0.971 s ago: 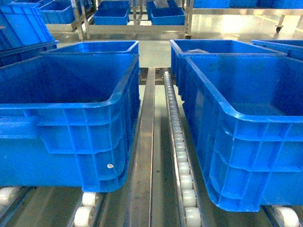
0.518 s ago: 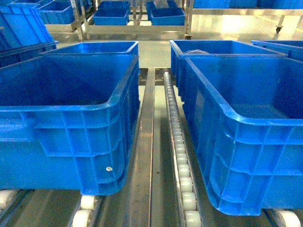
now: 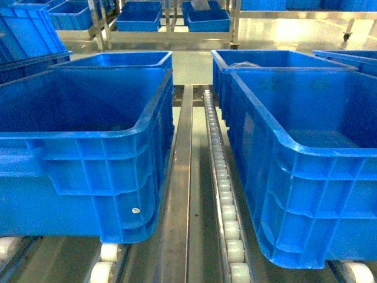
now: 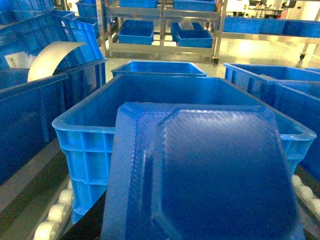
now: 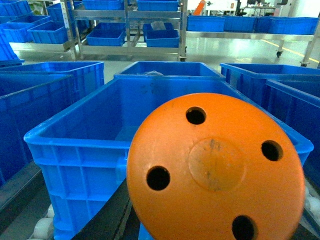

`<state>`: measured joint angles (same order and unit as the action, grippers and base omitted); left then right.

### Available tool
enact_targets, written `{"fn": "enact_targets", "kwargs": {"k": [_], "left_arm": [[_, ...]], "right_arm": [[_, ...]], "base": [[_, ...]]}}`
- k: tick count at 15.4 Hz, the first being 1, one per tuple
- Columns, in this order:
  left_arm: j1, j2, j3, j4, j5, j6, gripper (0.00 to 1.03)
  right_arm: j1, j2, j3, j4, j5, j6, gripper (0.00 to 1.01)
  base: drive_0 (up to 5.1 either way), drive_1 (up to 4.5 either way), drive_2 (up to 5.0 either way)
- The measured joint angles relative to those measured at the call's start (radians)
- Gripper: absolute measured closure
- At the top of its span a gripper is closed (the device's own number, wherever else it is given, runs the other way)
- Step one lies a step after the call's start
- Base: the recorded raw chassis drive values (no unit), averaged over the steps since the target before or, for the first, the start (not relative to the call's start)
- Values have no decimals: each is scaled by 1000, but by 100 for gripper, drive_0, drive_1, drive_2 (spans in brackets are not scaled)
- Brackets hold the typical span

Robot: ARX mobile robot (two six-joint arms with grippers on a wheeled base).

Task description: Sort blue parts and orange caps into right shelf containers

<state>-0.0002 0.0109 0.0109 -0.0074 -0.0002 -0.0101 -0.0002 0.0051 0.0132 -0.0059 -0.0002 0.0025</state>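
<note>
A dark blue part, a flat moulded tray-like piece, fills the lower left wrist view, and my left gripper is shut on it; only a dark finger shows beside it. In the right wrist view, a round orange cap with several holes is held by my right gripper, with a black finger at its lower left. Each held piece hangs before a large blue crate: one ahead of the left, one ahead of the right. Neither gripper shows in the head view.
Two big blue crates stand side by side on a roller conveyor with a steel rail between them. More crates sit behind, and metal racks with blue bins stand farther back.
The head view has shifted slightly, so the near rims of both crates sit a little lower in the frame. Nothing else has visibly moved.
</note>
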Motion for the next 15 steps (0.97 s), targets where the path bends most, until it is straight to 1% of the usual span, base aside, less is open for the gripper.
{"fn": "enact_targets", "kwargs": {"k": [15], "left_arm": [[0,0,0,0,0,0,60]], "right_arm": [[0,0,0,0,0,0,58]], "base": [[0,0,0]]}}
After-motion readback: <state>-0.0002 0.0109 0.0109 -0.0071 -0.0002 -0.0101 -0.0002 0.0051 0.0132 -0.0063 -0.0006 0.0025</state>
